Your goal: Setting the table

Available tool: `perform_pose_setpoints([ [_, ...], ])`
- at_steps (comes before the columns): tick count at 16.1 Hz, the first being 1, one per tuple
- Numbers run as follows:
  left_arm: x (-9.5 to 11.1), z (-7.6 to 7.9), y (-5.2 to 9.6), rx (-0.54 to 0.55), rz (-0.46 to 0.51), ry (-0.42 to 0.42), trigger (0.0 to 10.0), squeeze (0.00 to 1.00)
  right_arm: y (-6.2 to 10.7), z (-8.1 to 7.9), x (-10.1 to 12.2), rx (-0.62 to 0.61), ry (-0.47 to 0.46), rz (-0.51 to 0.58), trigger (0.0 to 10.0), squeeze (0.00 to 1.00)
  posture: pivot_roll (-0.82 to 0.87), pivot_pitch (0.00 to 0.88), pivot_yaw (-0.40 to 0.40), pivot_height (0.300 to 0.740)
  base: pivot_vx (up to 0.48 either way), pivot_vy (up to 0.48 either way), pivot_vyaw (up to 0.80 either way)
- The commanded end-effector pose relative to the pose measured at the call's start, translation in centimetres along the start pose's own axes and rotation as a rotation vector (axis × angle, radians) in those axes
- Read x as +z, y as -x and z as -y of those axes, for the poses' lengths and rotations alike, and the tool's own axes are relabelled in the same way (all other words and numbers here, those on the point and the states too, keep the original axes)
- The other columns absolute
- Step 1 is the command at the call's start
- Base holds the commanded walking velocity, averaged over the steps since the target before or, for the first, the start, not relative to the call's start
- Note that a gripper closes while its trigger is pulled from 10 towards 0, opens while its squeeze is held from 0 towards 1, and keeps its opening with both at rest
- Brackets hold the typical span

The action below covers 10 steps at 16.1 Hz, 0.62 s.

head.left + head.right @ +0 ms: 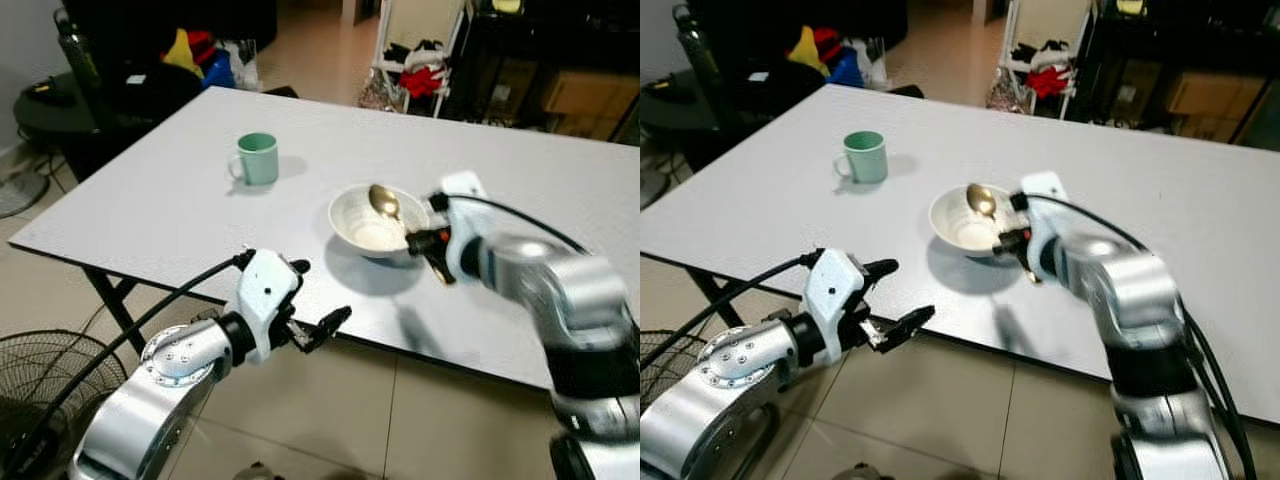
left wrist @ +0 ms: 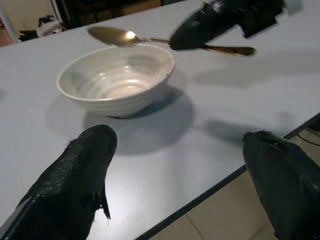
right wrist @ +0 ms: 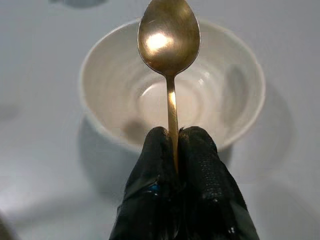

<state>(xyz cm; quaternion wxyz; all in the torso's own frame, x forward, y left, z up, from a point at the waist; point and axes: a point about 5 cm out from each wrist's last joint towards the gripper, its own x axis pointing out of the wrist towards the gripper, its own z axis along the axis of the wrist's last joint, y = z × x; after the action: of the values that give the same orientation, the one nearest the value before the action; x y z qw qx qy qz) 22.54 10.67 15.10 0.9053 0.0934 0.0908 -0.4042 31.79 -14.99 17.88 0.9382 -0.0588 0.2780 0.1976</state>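
Spoon (image 3: 169, 45), brass-coloured, is held by its handle with the bowl end over the white ceramic bowl (image 1: 352, 212), clear of the rim. Right gripper (image 3: 177, 145) has its black fingers (image 3: 202, 160) closed tight on the spoon handle, beside the white bowl on the robot's right. White bowl rests on the grey surface (image 1: 150, 200), near the front edge. Green mug (image 1: 257, 158) stands upright on the surface, farther back and to the left, well apart from the bowl. Left gripper (image 1: 310, 305) is at the front edge of the surface, fingers spread apart and holding nothing.
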Motion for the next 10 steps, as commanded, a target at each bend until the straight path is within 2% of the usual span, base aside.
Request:
perform_pose_setpoints([
  [1, 0.1, 0.0, 0.0, 0.002, -0.012, -0.013, 10.0, 0.00, -0.3, 0.1, 0.4, 0.002, 0.013, 0.004, 10.0, 0.00, 0.09, 0.000, 0.023, 0.740, 0.000, 0.000, 0.00],
  [10, -0.2, 0.0, 0.0, -0.005, -0.023, -0.013, 10.0, 0.00, -2.8, -0.3, 1.1, 0.037, -0.023, 0.005, 10.0, 0.00, 0.10, 0.000, 0.017, 0.740, 0.000, 0.000, 0.00],
])
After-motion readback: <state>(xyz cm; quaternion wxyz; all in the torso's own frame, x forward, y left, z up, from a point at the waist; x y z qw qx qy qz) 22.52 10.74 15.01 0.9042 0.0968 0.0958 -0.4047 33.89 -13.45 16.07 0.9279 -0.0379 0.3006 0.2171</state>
